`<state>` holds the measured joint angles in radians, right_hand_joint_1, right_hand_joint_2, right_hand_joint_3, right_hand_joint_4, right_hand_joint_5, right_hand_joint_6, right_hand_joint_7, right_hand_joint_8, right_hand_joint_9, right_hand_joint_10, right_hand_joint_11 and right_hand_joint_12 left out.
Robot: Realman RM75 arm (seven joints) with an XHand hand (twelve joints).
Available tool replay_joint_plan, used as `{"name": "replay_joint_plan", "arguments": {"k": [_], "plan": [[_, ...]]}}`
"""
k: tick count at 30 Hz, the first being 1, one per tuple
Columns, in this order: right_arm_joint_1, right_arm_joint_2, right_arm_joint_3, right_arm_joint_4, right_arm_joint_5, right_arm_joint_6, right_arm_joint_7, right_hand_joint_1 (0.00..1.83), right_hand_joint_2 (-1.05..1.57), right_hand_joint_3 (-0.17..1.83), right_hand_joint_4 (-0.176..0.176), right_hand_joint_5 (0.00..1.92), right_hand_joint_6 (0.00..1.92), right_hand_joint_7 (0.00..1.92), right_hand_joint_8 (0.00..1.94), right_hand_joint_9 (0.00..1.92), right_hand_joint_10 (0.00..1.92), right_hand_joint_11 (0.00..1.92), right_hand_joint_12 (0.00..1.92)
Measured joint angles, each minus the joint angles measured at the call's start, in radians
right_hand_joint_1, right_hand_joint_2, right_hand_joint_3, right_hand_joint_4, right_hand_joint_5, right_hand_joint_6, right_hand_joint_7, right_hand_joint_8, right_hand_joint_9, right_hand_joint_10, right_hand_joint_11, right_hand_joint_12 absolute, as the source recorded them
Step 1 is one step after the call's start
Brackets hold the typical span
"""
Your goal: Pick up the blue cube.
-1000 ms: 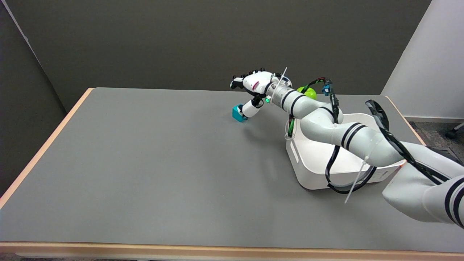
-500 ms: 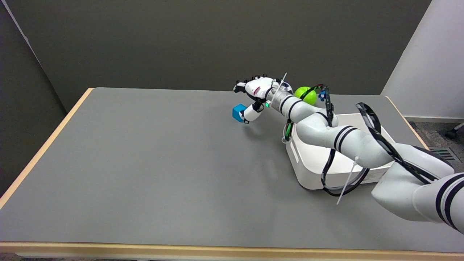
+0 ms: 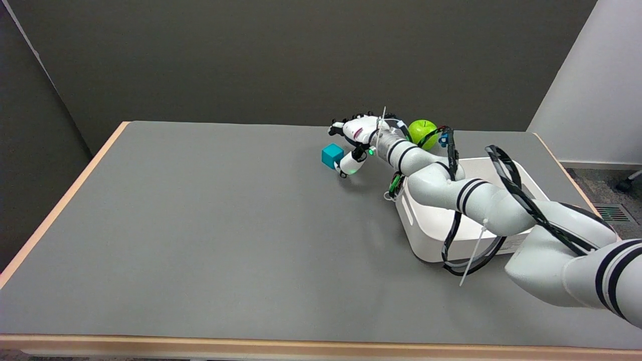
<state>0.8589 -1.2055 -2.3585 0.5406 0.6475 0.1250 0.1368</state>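
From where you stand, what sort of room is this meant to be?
Probably a robot test room or lab: a bare grey table against plain dark walls, holding only a blue cube, a green apple and a white bin.

Right arm (image 3: 476,200) reaching in from lower right, stretched long and low toward the far side, bent at the elbow, black cables looped along it. Right hand (image 3: 357,143) at its end, low near the tabletop, fingers (image 3: 351,125) apart and curved forward, thumb (image 3: 347,164) angled downward. Green light glowing at the wrist (image 3: 371,150).
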Motion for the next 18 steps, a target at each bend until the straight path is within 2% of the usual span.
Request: {"name": "replay_joint_plan", "arguments": {"k": [18], "plan": [[0.003, -0.024, 0.001, -0.041, 0.001, 0.021, 0.001, 0.64, 0.69, 0.99, 0.075, 0.18, 0.44, 0.33, 0.40, 0.35, 0.81, 0.15, 1.24]]}}
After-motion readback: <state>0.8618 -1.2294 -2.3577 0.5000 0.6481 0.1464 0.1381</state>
